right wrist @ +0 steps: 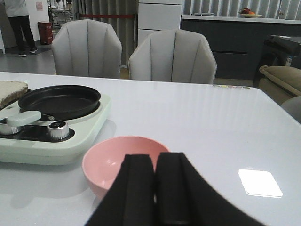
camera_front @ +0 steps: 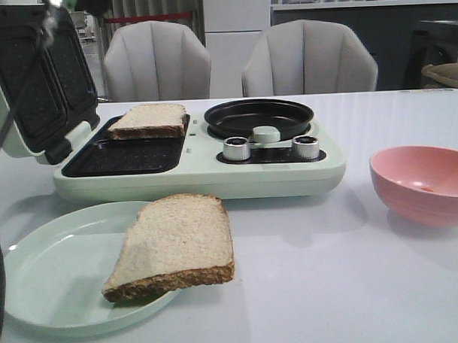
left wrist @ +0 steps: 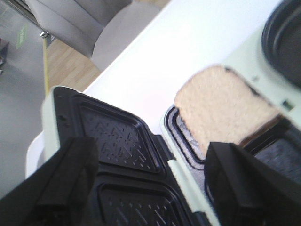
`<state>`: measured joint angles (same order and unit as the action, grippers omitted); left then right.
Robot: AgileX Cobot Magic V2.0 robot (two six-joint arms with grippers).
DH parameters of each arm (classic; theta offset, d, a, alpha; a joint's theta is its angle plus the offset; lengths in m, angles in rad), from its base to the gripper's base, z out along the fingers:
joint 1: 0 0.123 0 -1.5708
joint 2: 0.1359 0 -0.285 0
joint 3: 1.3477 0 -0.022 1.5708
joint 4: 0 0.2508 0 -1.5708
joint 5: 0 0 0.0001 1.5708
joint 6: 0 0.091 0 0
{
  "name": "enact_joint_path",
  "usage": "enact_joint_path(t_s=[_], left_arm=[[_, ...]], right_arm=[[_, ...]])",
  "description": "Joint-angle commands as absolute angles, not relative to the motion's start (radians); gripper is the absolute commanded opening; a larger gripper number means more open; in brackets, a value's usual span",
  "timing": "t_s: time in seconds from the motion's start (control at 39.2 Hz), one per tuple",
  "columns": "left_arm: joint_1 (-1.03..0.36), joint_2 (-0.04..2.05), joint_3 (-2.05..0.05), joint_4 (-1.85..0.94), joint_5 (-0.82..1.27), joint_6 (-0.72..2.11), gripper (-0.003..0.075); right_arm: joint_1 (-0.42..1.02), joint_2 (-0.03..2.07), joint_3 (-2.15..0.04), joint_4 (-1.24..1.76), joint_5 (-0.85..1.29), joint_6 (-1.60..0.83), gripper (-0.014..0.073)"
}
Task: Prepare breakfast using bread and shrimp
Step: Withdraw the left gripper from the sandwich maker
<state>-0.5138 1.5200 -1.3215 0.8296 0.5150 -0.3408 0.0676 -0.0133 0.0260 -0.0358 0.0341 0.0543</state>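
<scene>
Counting 2 bread slices [camera_front: 177,245] [camera_front: 149,120], 1 bowl [camera_front: 425,182]

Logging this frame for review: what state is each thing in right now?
Sandwich maker lid: open, tilted back.
Far bread: lying on the rear grill plate.
Near bread: on the plate, overhanging its rim.
Pan: nothing seen in it.
Pink bowl: upright; small pale speck inside, cannot identify.
Left tool: open, holding nothing.
Right tool: nearly shut, probably holding something.
</scene>
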Motion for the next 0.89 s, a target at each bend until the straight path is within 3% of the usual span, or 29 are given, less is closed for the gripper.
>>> enact_joint_path(t_s=[0.0, 0.18, 0.87], left_arm=[[-0.516, 1.394, -1.347, 0.642, 0.487, -0.227, 0.0532], [-0.488, 1.252, -1.322, 0.269, 0.523, 0.015, 0.0532], [-0.488, 0.518, -0.764, -0.010, 0.486, 0.009, 0.0532]], right_arm=[[0.066, -0.026, 0.010, -0.051, -0.052, 0.051, 0.0153], [0.066, -0.026, 0.010, -0.051, -0.052, 0.051, 0.0153], [0.066, -0.026, 0.010, -0.051, -0.052, 0.051, 0.0153]])
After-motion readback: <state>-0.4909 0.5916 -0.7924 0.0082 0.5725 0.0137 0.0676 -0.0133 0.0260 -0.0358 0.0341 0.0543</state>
